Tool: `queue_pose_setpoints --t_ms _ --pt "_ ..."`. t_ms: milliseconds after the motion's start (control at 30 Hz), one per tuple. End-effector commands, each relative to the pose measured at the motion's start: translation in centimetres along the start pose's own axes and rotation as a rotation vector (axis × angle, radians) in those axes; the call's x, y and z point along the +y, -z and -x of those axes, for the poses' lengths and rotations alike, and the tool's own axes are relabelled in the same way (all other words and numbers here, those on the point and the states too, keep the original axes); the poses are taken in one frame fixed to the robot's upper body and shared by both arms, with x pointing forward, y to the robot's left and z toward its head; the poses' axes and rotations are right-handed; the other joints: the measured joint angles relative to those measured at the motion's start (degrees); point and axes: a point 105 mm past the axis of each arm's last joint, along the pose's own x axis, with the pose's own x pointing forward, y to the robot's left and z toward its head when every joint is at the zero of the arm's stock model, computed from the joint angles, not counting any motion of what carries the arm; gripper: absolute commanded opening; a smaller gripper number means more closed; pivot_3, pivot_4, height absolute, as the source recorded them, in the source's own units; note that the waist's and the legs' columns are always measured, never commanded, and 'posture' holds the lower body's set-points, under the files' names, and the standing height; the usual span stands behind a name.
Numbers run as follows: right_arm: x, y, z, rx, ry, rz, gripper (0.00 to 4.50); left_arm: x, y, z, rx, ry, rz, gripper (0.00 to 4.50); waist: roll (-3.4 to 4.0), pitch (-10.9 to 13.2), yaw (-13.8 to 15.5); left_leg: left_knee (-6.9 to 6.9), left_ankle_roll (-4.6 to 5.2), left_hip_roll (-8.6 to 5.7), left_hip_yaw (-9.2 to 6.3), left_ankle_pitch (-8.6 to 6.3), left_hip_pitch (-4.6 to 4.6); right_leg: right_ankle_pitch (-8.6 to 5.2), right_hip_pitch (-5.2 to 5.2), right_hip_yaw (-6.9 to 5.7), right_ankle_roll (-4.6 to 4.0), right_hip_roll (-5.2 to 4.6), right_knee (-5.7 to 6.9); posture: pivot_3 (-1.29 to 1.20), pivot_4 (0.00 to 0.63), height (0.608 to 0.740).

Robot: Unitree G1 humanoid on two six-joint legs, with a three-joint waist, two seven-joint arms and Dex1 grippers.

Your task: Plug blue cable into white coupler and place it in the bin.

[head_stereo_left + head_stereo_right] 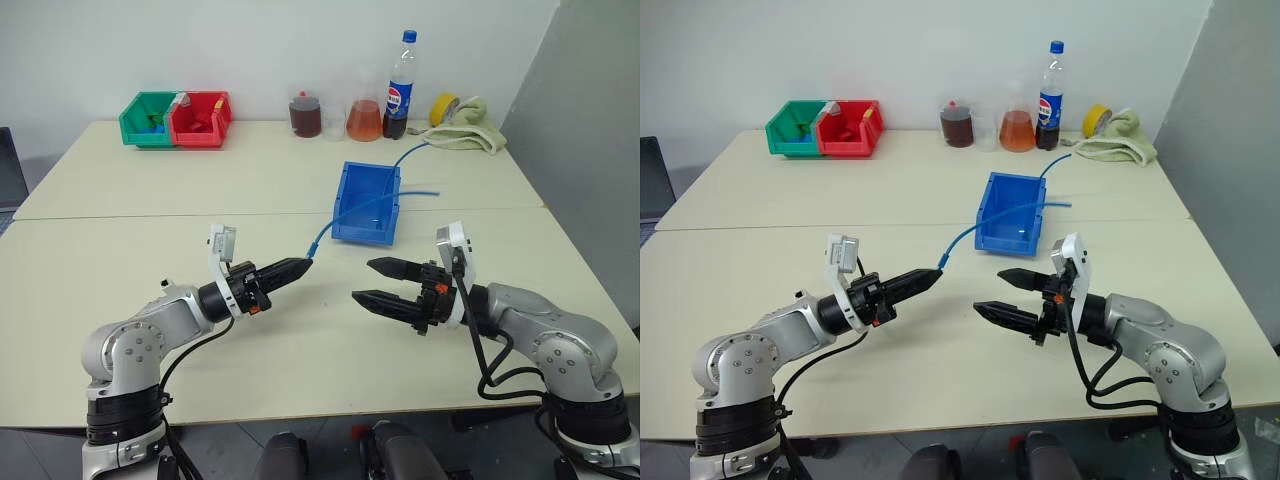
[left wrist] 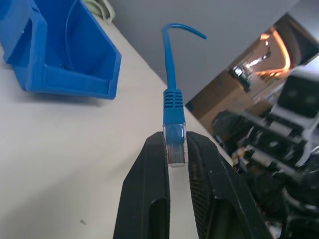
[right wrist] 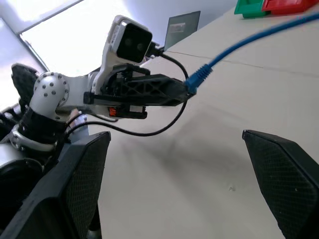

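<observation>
Left tool (image 1: 300,267) clenched on clear plug of thin bright-blue network cable (image 2: 173,107), cord trailing ahead over large blue rectangular plastic bin (image 1: 368,203); right tool (image 1: 378,282) facing it spread wide, holding nothing; risks: plug slipping or twisting in pinch, cord snagging bin rim.

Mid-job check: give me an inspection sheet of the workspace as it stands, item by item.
Surface: pale table, seam across the middle.
Job's things: blue cable plug pinched by the left gripper; cable runs over the blue bin toward the towel. White coupler: nothing seen.
Clutter: green bin and red bin side by side at the far left; jar, flask, cola bottle, yellow tape roll, towel at the far edge.
Grippers: left shut on the plug; right gripper open, empty, facing the left.
Cables: black robot leads under both arms.
Surroundings: white wall, grey panel on the right.
</observation>
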Motion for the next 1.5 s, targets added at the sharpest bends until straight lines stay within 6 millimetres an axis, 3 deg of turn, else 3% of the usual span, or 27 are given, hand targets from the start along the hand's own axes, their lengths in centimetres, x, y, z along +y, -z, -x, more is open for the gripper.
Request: queue_pose_setpoints --t_ms 33,200,367,733,1067,1167,1400,1500 --pt "0.0 -1.4 0.2 -0.092 -0.004 -0.115 4.50 -2.6 -1.6 -0.4 -0.031 0.099 -0.024 0.23 0.00 0.0 0.0 0.00 0.00 -0.02 0.01 0.00 0.00 0.00 0.00 0.01 0.00 -0.01 -0.01 0.00 0.150 0.740" --pt "0.2 -3.0 -0.4 -0.186 -0.070 -0.313 4.50 -4.2 -1.6 -0.8 -0.018 0.154 -0.014 0.23 0.00 0.0 -0.2 -0.03 0.00 -0.02 0.06 0.00 -0.01 0.01 -0.01 0.08 0.00 -0.01 -0.03 0.00 0.150 0.740" --pt "0.8 -4.4 -1.3 -0.187 -0.162 -0.397 4.50 -4.8 -1.7 -1.3 -0.020 0.176 0.005 0.23 0.00 0.0 -0.1 -0.04 0.00 -0.02 0.02 0.00 0.00 0.01 0.00 0.04 0.00 0.00 -0.03 0.00 0.150 0.740" --pt "1.3 -4.6 -2.5 0.024 -0.320 -0.361 4.50 -5.4 -0.2 -1.4 0.053 0.217 0.064 0.23 0.00 0.0 -0.1 -0.09 0.02 -0.05 0.03 -0.01 -0.06 0.01 -0.05 0.06 0.00 0.00 -0.10 0.00 0.150 0.740" --pt "-0.1 -4.9 -2.9 0.117 -0.377 -0.322 4.50 -6.3 0.4 -1.1 0.084 0.248 0.075 0.23 0.01 0.0 0.0 -0.10 0.02 -0.05 0.03 -0.01 -0.08 0.01 -0.05 0.05 0.00 0.00 -0.14 0.00 0.150 0.740" --pt "-0.3 -4.9 -2.9 0.137 -0.390 -0.321 4.03 -6.4 0.4 -1.1 0.090 0.252 0.073 0.23 0.01 0.0 0.0 -0.10 0.02 -0.05 0.03 -0.01 -0.09 0.01 -0.05 0.05 0.00 0.00 -0.15 0.00 0.150 0.740" --pt "-0.8 -4.9 -2.9 0.149 -0.408 -0.315 2.41 -6.4 0.4 -1.2 0.101 0.257 0.070 0.23 0.01 0.0 0.0 -0.11 0.02 -0.04 0.03 -0.01 -0.08 0.01 -0.06 0.05 0.00 0.01 -0.15 0.00 0.150 0.740" --pt "-0.9 -5.1 -2.8 0.156 -0.416 -0.308 2.24 -6.4 0.4 -1.2 0.106 0.259 0.071 0.23 0.01 0.0 0.0 -0.11 0.02 -0.04 0.04 -0.01 -0.09 0.01 -0.07 0.06 0.00 0.00 -0.16 0.00 0.150 0.740"
